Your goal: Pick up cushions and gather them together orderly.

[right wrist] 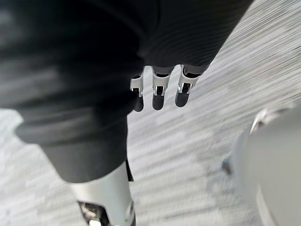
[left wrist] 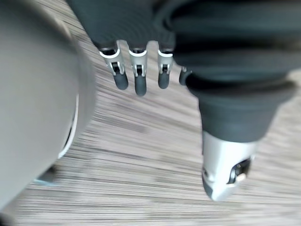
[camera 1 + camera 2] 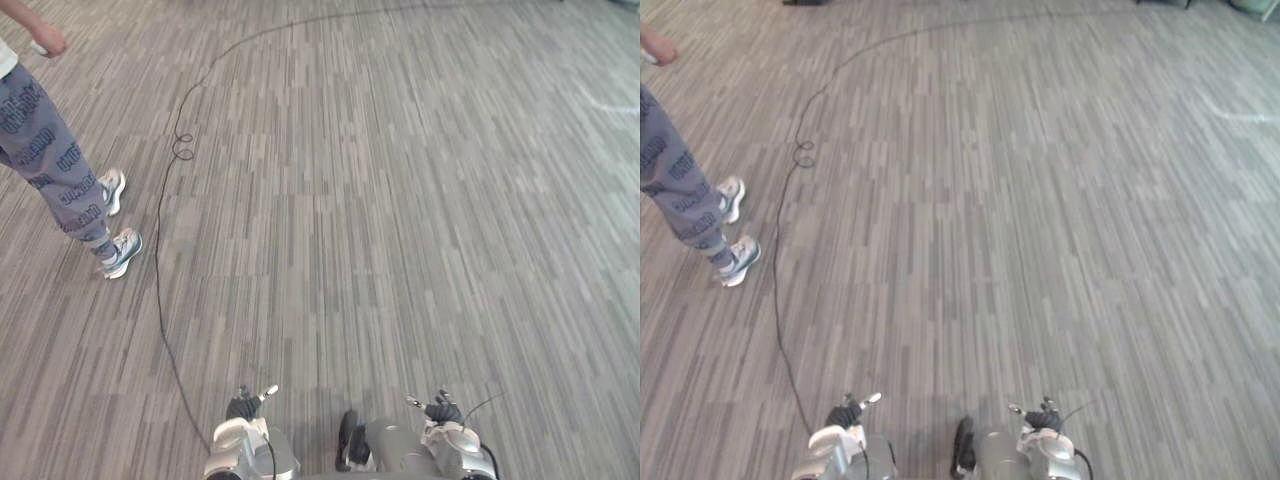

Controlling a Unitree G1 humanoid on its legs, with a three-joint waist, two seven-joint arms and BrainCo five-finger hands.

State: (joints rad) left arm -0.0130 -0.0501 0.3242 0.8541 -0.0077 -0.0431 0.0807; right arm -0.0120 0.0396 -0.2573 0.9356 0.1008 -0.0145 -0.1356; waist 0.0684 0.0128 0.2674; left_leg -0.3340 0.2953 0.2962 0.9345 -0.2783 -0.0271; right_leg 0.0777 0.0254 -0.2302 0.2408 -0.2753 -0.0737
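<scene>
Grey striped carpet (image 3: 380,200) stretches out ahead of me, with no cushion on the part I see. My left hand (image 3: 244,405) hangs low at the bottom edge, left of centre. Its fingers (image 2: 135,77) are relaxed and straight over the bare floor and hold nothing. My right hand (image 3: 441,410) hangs at the bottom edge to the right. Its fingers (image 1: 159,94) are likewise loose and empty above the carpet.
A person stands at the left edge in patterned grey trousers (image 3: 45,160) and white shoes (image 3: 122,252). The person's hand (image 3: 46,40) is at the top left corner. Open carpet lies ahead and to the right.
</scene>
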